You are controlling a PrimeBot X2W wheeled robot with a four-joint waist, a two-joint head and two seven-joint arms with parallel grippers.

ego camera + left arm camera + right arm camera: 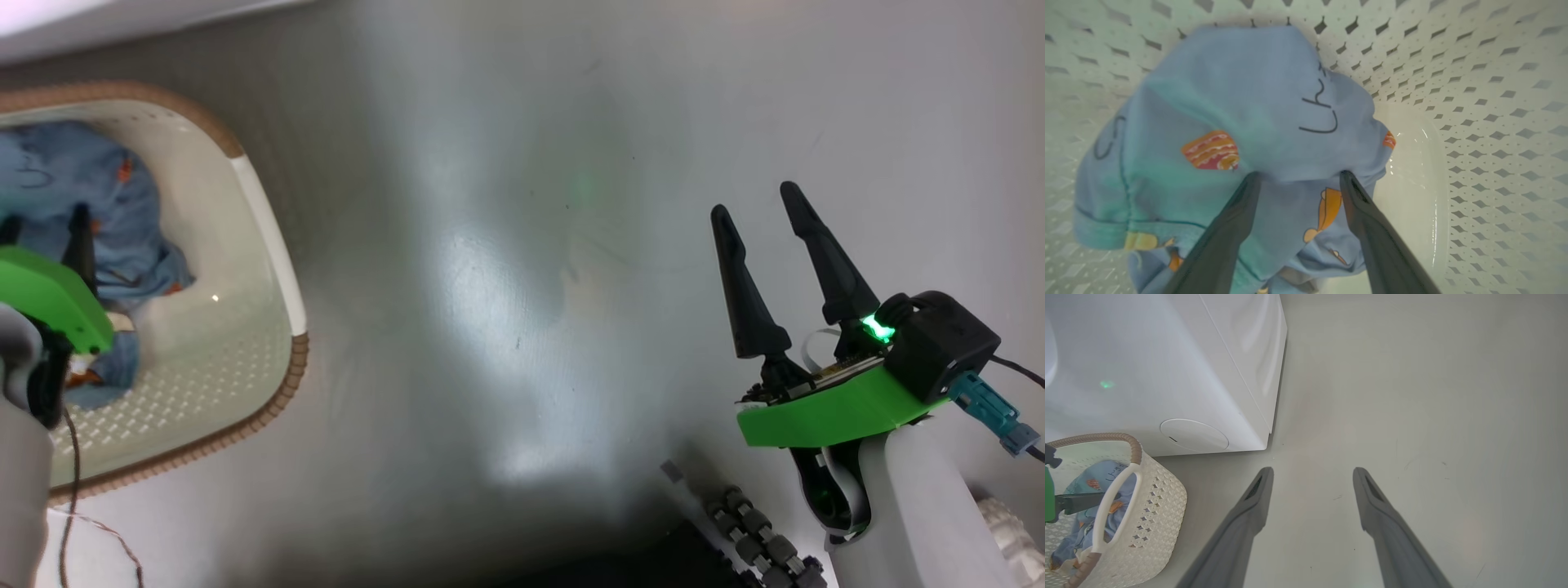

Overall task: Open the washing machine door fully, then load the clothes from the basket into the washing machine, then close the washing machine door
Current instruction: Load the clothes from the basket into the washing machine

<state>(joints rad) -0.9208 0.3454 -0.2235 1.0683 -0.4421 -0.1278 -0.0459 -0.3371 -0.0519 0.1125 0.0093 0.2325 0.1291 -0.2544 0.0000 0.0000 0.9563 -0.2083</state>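
Note:
The basket stands on the floor at the left, with the light blue printed clothes bunched inside. My left gripper reaches down into it. In the left wrist view this gripper is open, both tips pressing onto the clothes with a fold between them, and the perforated basket wall is all around. My right gripper hangs open over bare floor, holding nothing. The right wrist view has that gripper, the white washing machine, the basket and the clothes. The washing machine door is out of view.
The grey floor spreads between the basket and my right arm. My base with its dark rollers sits at the bottom edge. A round flap is low on the machine's panel, just behind the basket. A thin cable hangs by my left arm.

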